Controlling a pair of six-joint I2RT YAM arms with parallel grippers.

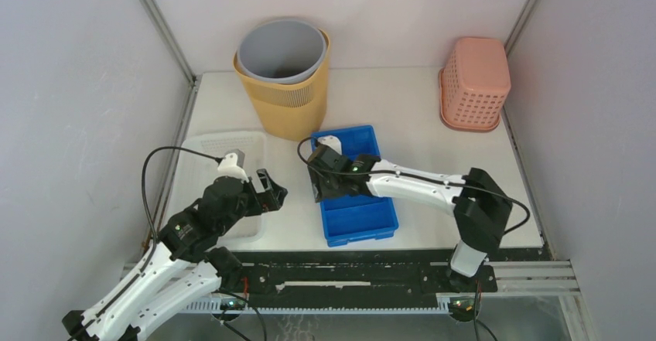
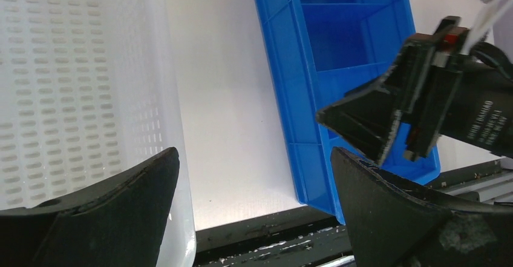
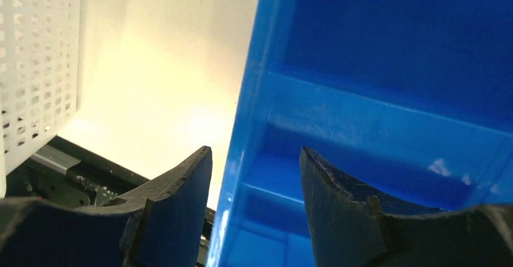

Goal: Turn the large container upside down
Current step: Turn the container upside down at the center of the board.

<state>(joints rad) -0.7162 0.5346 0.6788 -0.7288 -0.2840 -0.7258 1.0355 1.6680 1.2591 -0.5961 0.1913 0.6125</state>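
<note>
A blue divided container (image 1: 363, 221) lies open side up on the white table, near the front edge. My right gripper (image 1: 319, 182) is at its left wall. In the right wrist view the right gripper (image 3: 255, 151) is open and straddles that wall of the container (image 3: 393, 49), one finger outside and one inside, with a gap on each side. My left gripper (image 1: 271, 190) hangs wide open just left of the container. In the left wrist view the left gripper (image 2: 254, 153) is over bare table, with nothing between its fingers, and the container (image 2: 339, 37) is on its right.
A white perforated basket (image 1: 203, 144) sits left of the blue container under the left arm. A yellow basket (image 1: 292, 101) holding a grey bin (image 1: 280, 47) stands at the back. A pink basket (image 1: 473, 86) lies upside down at the back right. A black rail (image 1: 371, 271) edges the table front.
</note>
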